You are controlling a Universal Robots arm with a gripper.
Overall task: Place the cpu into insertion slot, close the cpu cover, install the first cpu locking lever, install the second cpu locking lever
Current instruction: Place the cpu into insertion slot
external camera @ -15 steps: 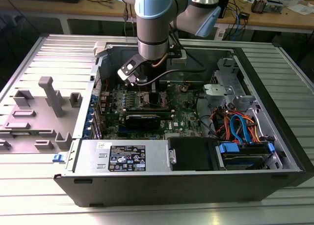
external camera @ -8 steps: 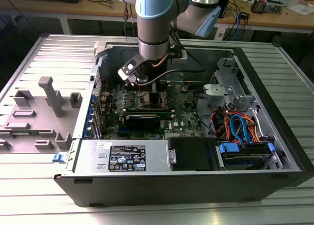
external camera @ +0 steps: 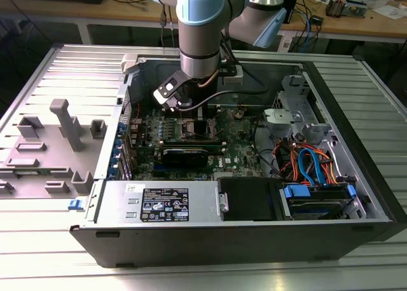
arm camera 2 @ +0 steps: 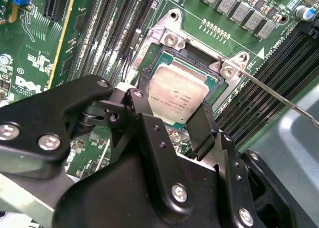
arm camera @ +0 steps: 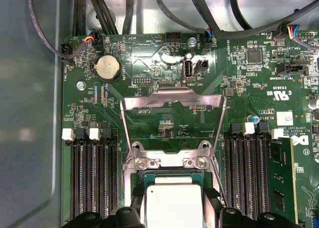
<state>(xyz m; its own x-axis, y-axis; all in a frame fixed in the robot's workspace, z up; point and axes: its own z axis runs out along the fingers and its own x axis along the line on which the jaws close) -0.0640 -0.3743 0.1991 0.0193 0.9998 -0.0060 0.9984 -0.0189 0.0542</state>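
My gripper (arm camera 2: 173, 104) is closed on the chip (arm camera: 173, 204), gripping two opposite edges, and the chip sits in the socket (arm camera: 168, 161). Beyond that, the metal cover (arm camera: 172, 101) stands open, green board (arm camera: 149, 54) showing through its window.

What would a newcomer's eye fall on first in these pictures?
The pale blue robot arm reaches down into the open computer case in the exterior view. In both wrist views, the silvery chip lies in its socket on the green board, the black hand close over it and the metal cover swung open.
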